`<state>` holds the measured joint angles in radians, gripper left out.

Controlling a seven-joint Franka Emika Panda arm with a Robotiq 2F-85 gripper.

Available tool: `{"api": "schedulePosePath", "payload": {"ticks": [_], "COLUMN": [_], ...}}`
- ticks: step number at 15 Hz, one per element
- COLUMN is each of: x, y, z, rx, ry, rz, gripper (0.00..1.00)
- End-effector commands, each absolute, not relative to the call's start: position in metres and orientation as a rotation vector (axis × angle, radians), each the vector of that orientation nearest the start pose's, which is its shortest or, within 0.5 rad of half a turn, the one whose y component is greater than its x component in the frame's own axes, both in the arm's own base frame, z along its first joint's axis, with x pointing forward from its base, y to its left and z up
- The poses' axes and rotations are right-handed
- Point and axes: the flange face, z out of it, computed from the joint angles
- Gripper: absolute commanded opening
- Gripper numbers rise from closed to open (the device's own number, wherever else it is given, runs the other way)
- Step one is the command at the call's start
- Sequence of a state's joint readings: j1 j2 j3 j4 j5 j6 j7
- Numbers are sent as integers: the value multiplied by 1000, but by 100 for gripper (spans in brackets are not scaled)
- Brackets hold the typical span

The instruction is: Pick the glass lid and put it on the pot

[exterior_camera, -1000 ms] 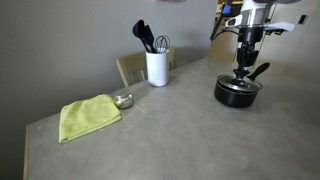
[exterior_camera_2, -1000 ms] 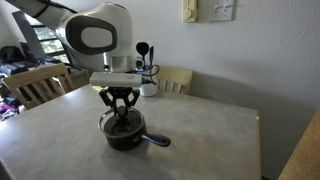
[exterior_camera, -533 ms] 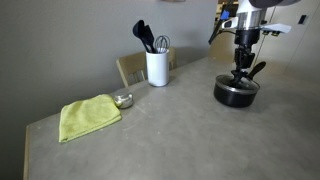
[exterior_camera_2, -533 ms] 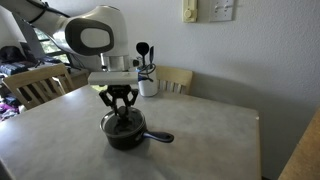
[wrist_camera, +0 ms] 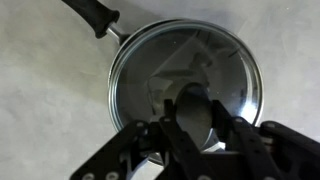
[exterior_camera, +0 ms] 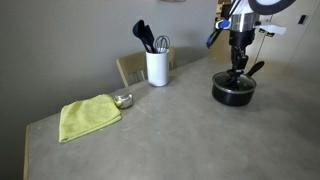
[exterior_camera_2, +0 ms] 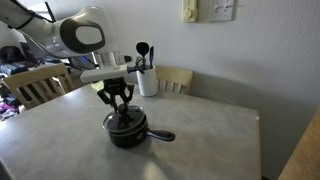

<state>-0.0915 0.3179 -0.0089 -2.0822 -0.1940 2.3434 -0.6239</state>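
Observation:
The black pot [exterior_camera: 233, 93] stands on the grey table near its far right side, and it also shows in an exterior view [exterior_camera_2: 127, 132] with its long handle [exterior_camera_2: 160, 136] pointing right. The glass lid [wrist_camera: 140, 70] lies flat on the pot's rim, which fills the wrist view. My gripper [wrist_camera: 192, 125] points straight down over the pot, with its fingers closed on either side of the lid's black knob. It shows in both exterior views [exterior_camera: 238, 72] [exterior_camera_2: 121, 108].
A white utensil holder [exterior_camera: 157, 67] stands at the back of the table. A green cloth [exterior_camera: 88, 116] and a small metal bowl [exterior_camera: 123, 100] lie to the left. Wooden chairs [exterior_camera_2: 175, 80] [exterior_camera_2: 35, 85] stand behind the table.
The arm has shifted slightly, and the pot with the lid has slid and turned a little with it. The fingers stay round the knob.

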Motion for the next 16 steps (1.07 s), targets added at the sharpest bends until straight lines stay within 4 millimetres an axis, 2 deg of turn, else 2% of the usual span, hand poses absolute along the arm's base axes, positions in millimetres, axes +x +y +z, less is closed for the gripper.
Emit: {"api": "schedulePosePath", "payload": {"ticks": [1, 12, 13, 16], "x": [567, 567, 576, 576], "y": [-60, -79, -74, -75], "z": [261, 274, 270, 270], "rx": [-3088, -3081, -3091, -3089], "ry": [-1047, -1023, -1008, -1010], "rz": [135, 88, 123, 123], "gripper": [14, 14, 39, 39]}}
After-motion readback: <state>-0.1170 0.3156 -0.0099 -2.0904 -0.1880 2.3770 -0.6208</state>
